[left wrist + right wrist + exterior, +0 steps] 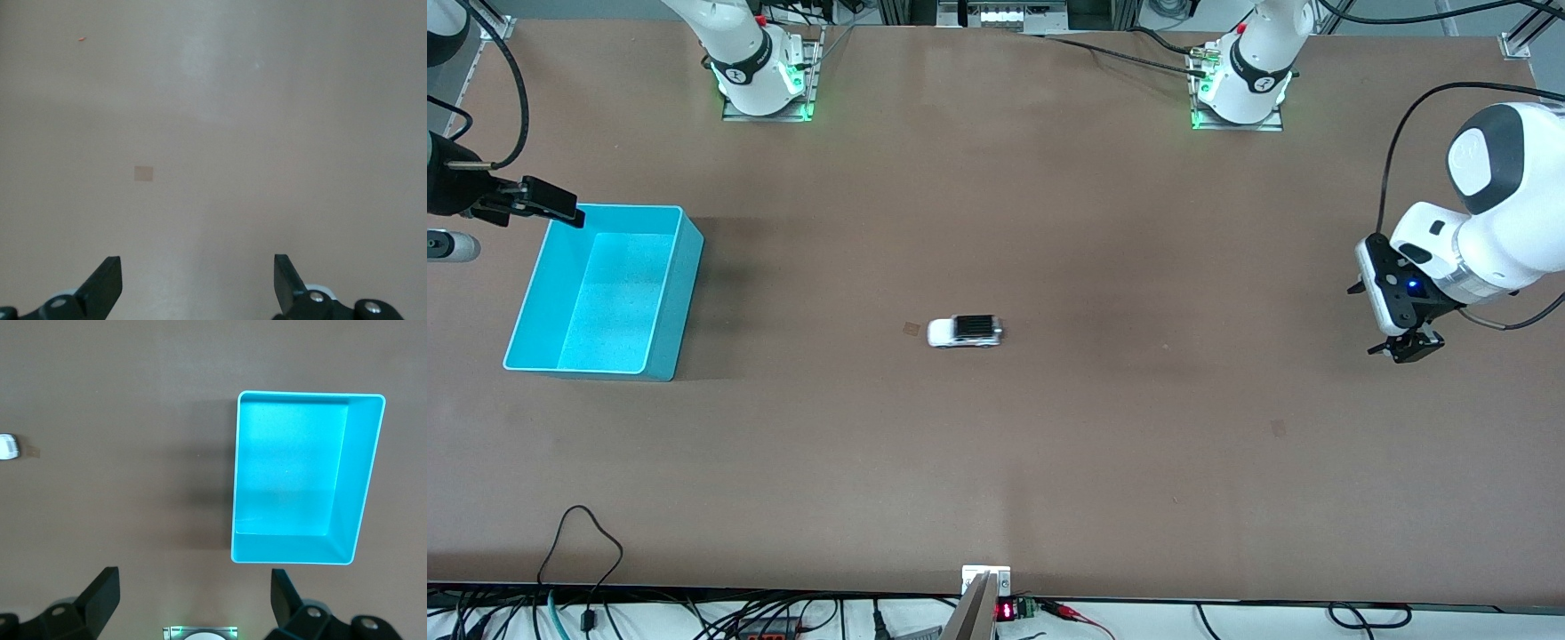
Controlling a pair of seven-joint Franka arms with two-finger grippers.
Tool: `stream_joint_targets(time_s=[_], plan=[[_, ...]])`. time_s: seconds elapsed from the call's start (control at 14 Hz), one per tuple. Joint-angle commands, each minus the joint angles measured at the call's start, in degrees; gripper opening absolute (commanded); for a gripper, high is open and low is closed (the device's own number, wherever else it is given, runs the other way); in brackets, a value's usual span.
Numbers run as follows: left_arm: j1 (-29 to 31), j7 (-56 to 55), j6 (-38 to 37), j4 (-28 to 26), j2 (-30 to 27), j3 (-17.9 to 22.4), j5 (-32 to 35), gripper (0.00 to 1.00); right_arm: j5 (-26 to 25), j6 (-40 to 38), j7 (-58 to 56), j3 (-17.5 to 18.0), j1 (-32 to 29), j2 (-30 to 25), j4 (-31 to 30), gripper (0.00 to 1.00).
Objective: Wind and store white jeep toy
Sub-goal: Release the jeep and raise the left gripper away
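Currently, I see the white jeep toy (965, 332) resting alone on its wheels near the middle of the tabletop (1049, 462), well apart from the empty turquoise bin (685, 293) at the right arm's end; nothing is wound or stored yet, so I judge the task to be at its opening approach step. Only the right arm waits: the left gripper (1405, 347) moves over bare tabletop at the left arm's end and the right gripper (551, 203) hovers over the bin's rim, each with jaws released and holding nothing. Next, I judge, one gripper must travel to the jeep and close squarely on its small body.
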Motion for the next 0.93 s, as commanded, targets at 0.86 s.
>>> stream_joint_targets(time_s=[0.86], plan=[[-6.3,-64.8,-3.2,5.2,-0.8,5.2,-1.4,1.00,0.2,1.7,-1.0,0.0,-0.3,3.8,0.5,1.00]])
